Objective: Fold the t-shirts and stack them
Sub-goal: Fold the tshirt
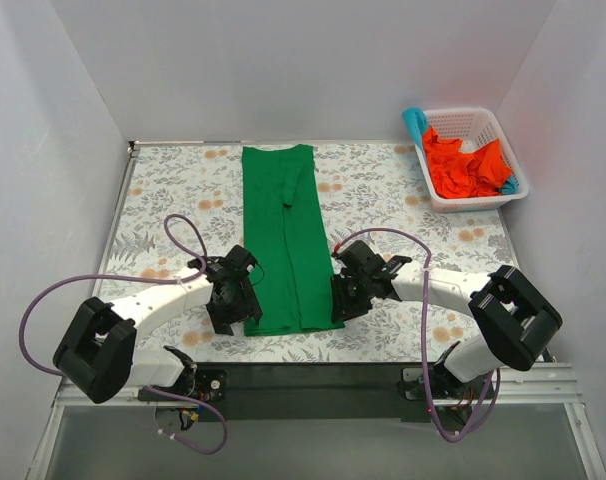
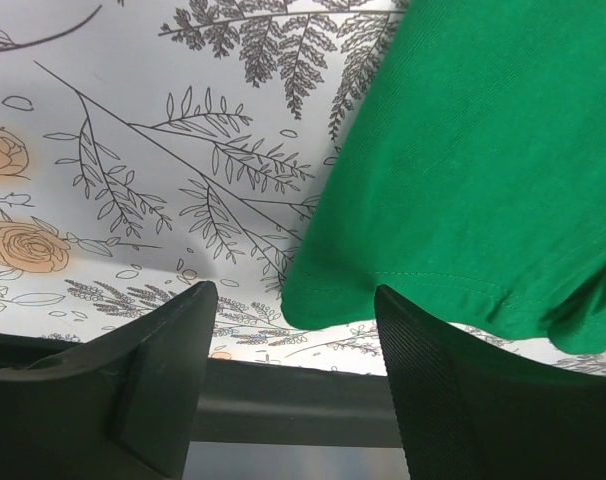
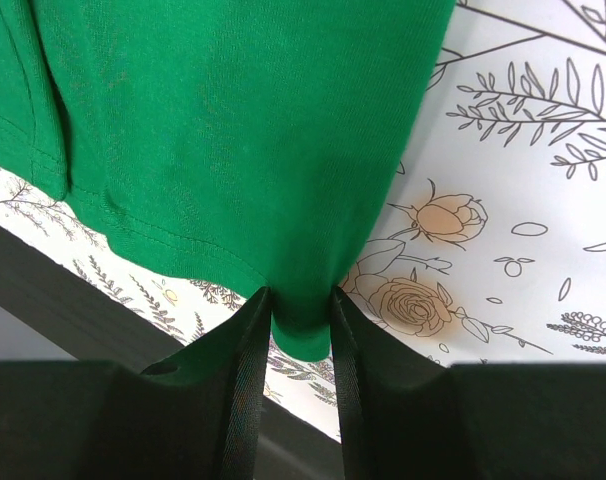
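Observation:
A bright green t-shirt [image 1: 283,240] lies folded into a long narrow strip down the middle of the floral table, collar end far, hem near. My left gripper [image 1: 245,305] sits at the hem's near-left corner. In the left wrist view its jaws [image 2: 295,295] stand open, with the green hem corner [image 2: 328,300] reaching between the fingertips and touching neither. My right gripper [image 1: 340,300] is at the near-right corner. In the right wrist view it [image 3: 301,292] is part open around that corner of the green shirt [image 3: 223,130], cloth between both pads.
A white lattice basket [image 1: 513,195] stands at the back right, holding crumpled orange-red shirts [image 1: 463,165] and a teal one [image 1: 415,122] over its far rim. The table's black front edge [image 1: 313,375] runs just on the near side of both grippers. White walls close in three sides.

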You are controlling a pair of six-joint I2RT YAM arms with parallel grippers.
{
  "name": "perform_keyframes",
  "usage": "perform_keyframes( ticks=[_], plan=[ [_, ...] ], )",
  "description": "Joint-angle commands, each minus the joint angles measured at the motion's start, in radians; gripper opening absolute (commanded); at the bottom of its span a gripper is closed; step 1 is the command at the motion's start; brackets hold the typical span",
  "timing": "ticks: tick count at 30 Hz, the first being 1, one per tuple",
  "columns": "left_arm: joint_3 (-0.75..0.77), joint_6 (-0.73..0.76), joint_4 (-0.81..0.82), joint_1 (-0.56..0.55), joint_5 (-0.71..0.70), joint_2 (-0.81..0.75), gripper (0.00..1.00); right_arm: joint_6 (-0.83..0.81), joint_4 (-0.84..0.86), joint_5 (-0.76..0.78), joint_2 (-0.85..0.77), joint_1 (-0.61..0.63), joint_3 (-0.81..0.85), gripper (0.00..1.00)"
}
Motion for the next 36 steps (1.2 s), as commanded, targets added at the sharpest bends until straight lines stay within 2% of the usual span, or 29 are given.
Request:
perform_keyframes(
  ticks=[1,11,13,15,16,17,19,26,31,36],
  plan=[
    [-0.008,-0.020,0.000,-0.010,-0.018,0.000,0.62,-0.007,-0.046,0.018,0.009,0.008,-0.032,0.37],
    [-0.008,-0.027,0.035,-0.025,-0.035,0.069,0.49,-0.018,-0.044,0.017,0.014,0.007,-0.046,0.36],
    [-0.010,-0.043,0.031,-0.038,-0.042,0.069,0.40,-0.016,-0.044,0.020,0.005,0.008,-0.050,0.35],
    [-0.013,-0.051,0.024,-0.050,-0.043,0.061,0.31,-0.015,-0.047,0.017,0.000,0.007,-0.053,0.27],
    [-0.013,-0.060,0.021,-0.054,-0.041,0.060,0.19,-0.015,-0.049,0.012,-0.004,0.007,-0.055,0.24],
    [-0.014,-0.062,0.014,-0.064,-0.033,0.057,0.13,-0.021,-0.060,-0.005,-0.007,0.007,-0.060,0.14],
    [-0.010,-0.066,0.001,-0.074,-0.023,0.043,0.00,-0.024,-0.075,-0.025,-0.023,0.007,-0.066,0.01],
    [0.100,-0.050,-0.039,-0.091,0.011,0.006,0.00,-0.045,-0.150,-0.034,-0.112,-0.024,-0.031,0.01],
    [0.266,0.022,-0.026,-0.032,-0.049,0.087,0.00,-0.125,-0.181,-0.023,-0.051,-0.111,0.188,0.01],
    [0.384,0.105,0.061,0.125,-0.072,0.185,0.00,-0.197,-0.201,-0.022,0.095,-0.177,0.438,0.01]
  ],
)
